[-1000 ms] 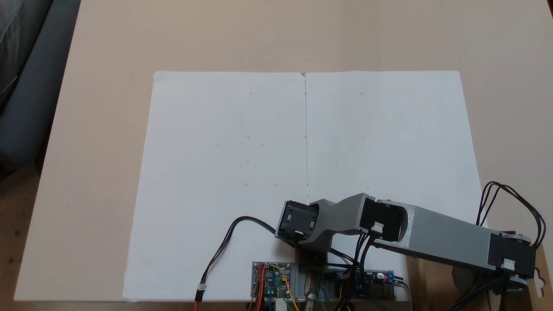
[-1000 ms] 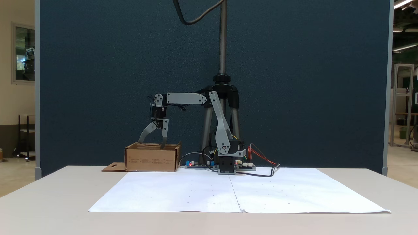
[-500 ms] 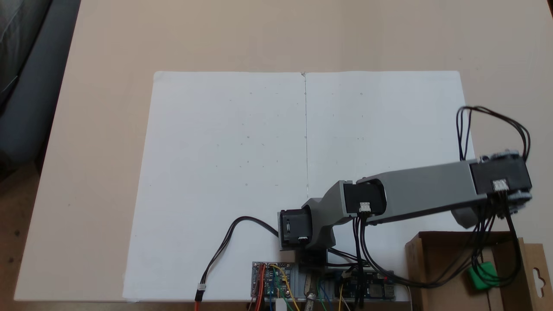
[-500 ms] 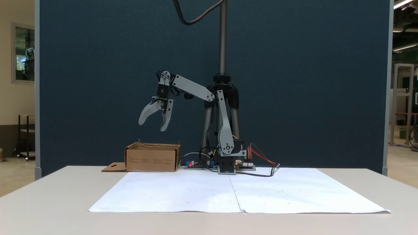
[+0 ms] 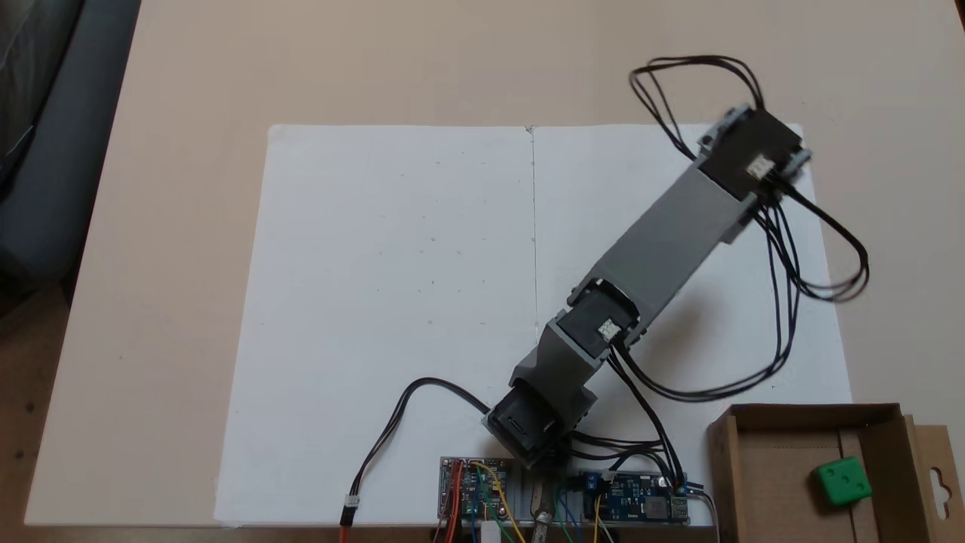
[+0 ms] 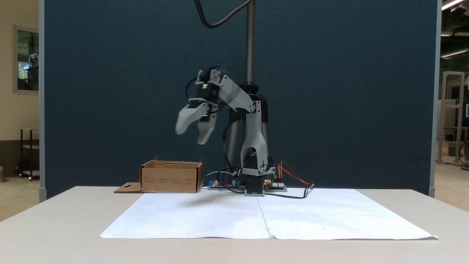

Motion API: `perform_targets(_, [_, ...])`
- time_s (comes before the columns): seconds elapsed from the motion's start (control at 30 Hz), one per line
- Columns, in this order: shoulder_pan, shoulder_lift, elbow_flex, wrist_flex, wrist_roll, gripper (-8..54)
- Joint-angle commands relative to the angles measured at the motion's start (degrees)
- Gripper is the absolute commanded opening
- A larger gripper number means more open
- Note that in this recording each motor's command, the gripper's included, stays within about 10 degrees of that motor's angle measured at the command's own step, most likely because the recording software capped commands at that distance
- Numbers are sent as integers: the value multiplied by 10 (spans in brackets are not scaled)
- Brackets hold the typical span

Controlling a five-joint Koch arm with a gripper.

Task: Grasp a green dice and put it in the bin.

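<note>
The green dice (image 5: 842, 481) lies on the floor of the bin (image 5: 757, 460), a brown cardboard box at the bottom right of a fixed view from above. In the other fixed view the bin (image 6: 170, 177) stands left of the arm's base, and its walls hide the dice. My gripper (image 6: 190, 135) hangs high above the paper, blurred by motion, to the right of the bin and well above it. Its two grey fingers (image 6: 184, 121) are spread apart with nothing between them. From above, the arm (image 5: 663, 241) reaches out over the paper's right half and covers the gripper.
Two white paper sheets (image 5: 422, 302) cover the middle of the beige table (image 5: 188, 151). Circuit boards and wires (image 5: 558, 494) sit by the arm's base. A tripod (image 6: 250, 91) stands behind the arm. The bin's slotted flap (image 6: 128, 187) lies flat on the table.
The open gripper has risen from the bin and swung away over the paper. The green dice stays in the bin.
</note>
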Motion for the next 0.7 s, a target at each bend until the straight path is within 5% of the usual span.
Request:
perform_targets(0.0, [-54,29,-20,20,35,432])
perform_targets(0.4, [-220,12,7,-230,25,434])
perform_targets(0.67, [-265,101,254,-423,-51,442])
